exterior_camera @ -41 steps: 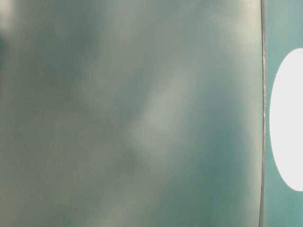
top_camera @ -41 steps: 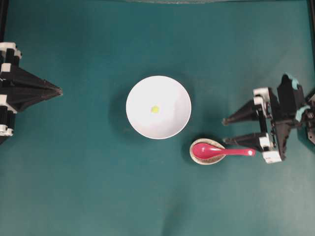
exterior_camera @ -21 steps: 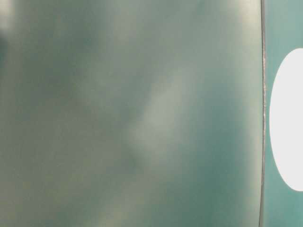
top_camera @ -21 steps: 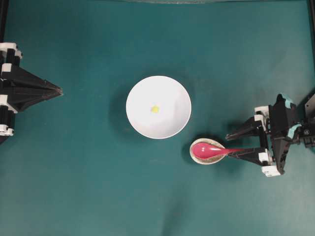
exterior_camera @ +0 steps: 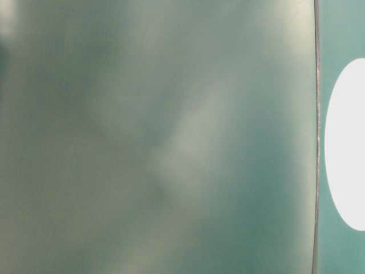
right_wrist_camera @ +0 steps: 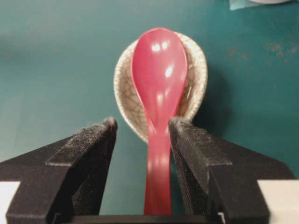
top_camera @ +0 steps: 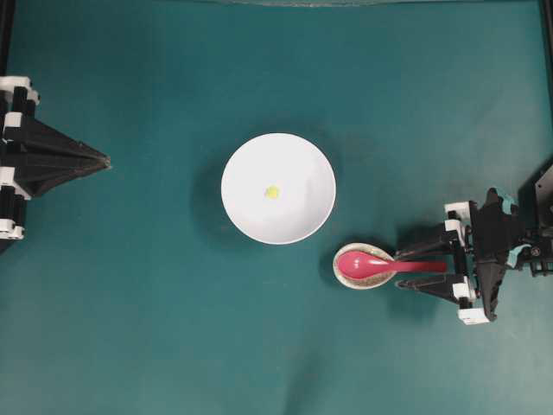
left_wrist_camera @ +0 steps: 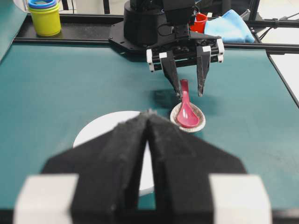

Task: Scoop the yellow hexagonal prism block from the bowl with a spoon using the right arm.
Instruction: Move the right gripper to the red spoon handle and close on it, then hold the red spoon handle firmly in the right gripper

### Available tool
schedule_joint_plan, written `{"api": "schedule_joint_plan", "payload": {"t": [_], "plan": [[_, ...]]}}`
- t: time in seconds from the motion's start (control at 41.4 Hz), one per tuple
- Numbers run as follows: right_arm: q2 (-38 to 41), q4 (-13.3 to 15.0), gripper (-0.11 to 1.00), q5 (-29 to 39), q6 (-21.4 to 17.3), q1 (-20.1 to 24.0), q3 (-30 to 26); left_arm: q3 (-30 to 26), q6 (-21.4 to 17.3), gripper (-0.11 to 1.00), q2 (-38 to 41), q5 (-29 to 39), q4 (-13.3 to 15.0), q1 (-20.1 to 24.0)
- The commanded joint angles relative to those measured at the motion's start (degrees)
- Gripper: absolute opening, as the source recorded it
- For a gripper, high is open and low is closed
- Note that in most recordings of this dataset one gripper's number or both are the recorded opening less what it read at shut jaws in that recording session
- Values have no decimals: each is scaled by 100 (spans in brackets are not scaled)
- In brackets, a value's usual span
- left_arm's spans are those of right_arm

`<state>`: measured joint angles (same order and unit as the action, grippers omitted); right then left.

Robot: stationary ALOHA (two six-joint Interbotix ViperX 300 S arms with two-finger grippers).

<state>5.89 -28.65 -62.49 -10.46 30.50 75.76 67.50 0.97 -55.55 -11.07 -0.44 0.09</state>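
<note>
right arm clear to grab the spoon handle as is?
Probably yes. The right end effector is open, its fingers on either side of the spoon handle, not yet touching. Nothing sits between them; the speckled dish only holds the scoop.
</note>
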Motion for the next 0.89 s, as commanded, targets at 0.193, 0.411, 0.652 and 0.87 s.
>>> {"api": "schedule_joint_plan", "payload": {"t": [0.193, 0.411, 0.652, 0.87], "plan": [[167, -149, 54, -123, 18, 44, 18, -123, 9, 5, 53, -26, -9, 9], [299, -149, 54, -193, 62, 35, 53, -123, 9, 5, 53, -18, -9, 9], [299, -132, 48, -272, 167, 62, 70, -123, 9, 5, 53, 18, -18, 9], [299, -114, 44, -272, 237, 97, 62, -123, 9, 5, 53, 9, -9, 9]]}}
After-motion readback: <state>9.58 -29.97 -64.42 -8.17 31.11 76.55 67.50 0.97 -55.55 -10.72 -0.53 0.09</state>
